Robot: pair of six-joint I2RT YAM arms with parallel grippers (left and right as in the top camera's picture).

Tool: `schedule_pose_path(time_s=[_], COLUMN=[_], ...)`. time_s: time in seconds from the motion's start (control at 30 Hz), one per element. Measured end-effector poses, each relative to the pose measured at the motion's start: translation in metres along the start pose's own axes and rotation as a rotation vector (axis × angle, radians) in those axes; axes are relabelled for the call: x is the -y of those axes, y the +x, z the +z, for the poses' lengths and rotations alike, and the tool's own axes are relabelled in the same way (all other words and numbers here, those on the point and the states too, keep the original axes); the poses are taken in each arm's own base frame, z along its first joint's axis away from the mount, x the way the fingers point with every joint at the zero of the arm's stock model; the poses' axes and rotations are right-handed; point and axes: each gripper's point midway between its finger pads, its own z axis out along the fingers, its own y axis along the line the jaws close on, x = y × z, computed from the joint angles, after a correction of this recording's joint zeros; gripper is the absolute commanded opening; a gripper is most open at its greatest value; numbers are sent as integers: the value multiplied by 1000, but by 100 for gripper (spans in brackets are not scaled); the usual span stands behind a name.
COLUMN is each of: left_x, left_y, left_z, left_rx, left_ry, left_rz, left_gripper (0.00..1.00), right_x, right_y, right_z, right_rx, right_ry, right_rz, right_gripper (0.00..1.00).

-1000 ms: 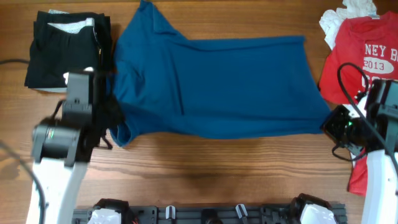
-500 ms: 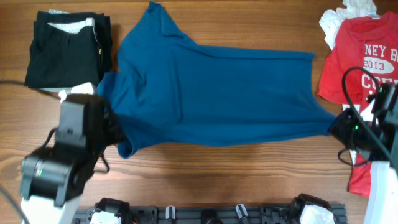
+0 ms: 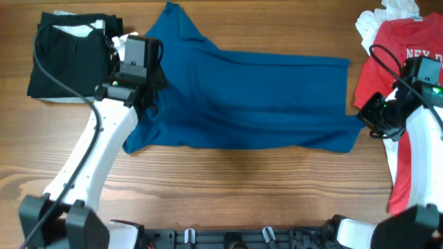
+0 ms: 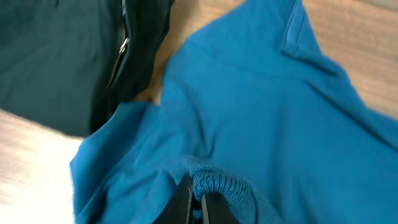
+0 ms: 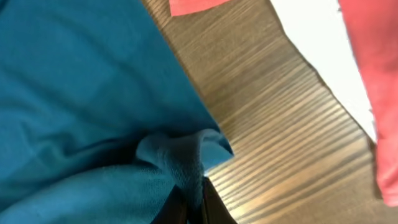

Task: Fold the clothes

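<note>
The blue shirt (image 3: 249,97) lies across the middle of the wooden desk (image 3: 228,187). It is a soft, matte knit, gathered into a long, roughly rectangular band. A pointed flap reaches toward the far side at its left end, and a rounded tail droops toward the near left. Shallow creases run lengthwise through the cloth. The left tool (image 4: 199,200) sits over the shirt's left part, its dark fingers pressed together on a puckered, ribbed little ridge of the blue fabric. The right tool (image 5: 189,200) is at the shirt's near right corner, closed tight on a crumpled fold of the hem, with bare straight-grained wood just beside it. At the far left lies a black garment (image 3: 69,59), folded into a squarish block with a pale strip showing along its far edge. Its right side is just beside the blue cloth. Along the right edge of the desk lies a red T-shirt (image 3: 394,66) with white lettering, partly covered by the right arm. A crumpled white piece (image 3: 384,17) peeks out at its far corner.
</note>
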Motion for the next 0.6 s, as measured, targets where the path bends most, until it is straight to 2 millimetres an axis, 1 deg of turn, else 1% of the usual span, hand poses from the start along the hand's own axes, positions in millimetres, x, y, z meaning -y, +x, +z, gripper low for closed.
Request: schedule_pose_path(time_s=[0.1,0.2,0.4,0.43,0.47,0.5,0.53,0.57,0.6], left_x=[3,-2,-15,-15,-15,-15,-15,-15,-15], left_y=[-4,-6,-6,-6,-7,-7,-6,-6,-7], left_z=[10,17,26,27,28,29,29,29,30], left_rx=[16,14,3,2,3,2,2,3,5], left_ry=[-2,-14,-42,-43,-44,-45,-45,-46,-45], left_rz=[-8,-20,-40,-41,-43,-43,-45,-45,-41], left_gripper=[4,4,4,7,14,20,27,35,39], right_x=[-4,-9,-13,-14,-15,-16,-17,-18,-19], right_y=[-2,-6,-12,-12,-13,-14,-14,-15,-15], right_z=[15,28,30,29,29,30,30,30,30], right_rx=[-36,-53,-38,-36,-34,-32,-29,-27,-23], right_ry=[-6,-19,-38,-44,-49,-54,-57,-59,-61], right_rz=[1,2,0,1,0,0,-5,-13,-21], right_gripper=[4,4,4,5,8,16,25,47,63])
